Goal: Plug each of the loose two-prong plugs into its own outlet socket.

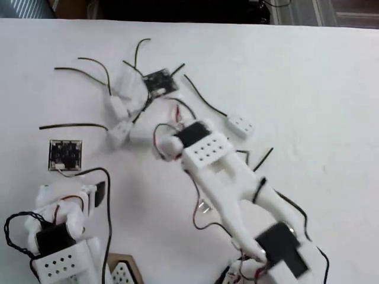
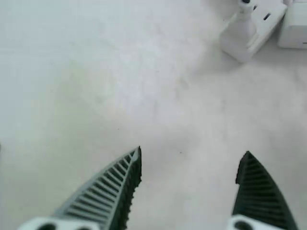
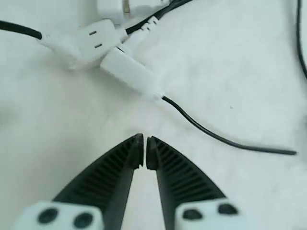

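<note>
White table | right gripper pressed together, gripping nothing, just short of white plug with black cord, which touches a slotted socket | left gripper spread, another white connector lying well ahead of it.

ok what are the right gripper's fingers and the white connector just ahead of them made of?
Right gripper fingers: dark matte plastic by the look, ribbed inner faces, possibly 3D-printed. White connector: smooth, faintly glossy shell, likely moulded plastic.
</note>
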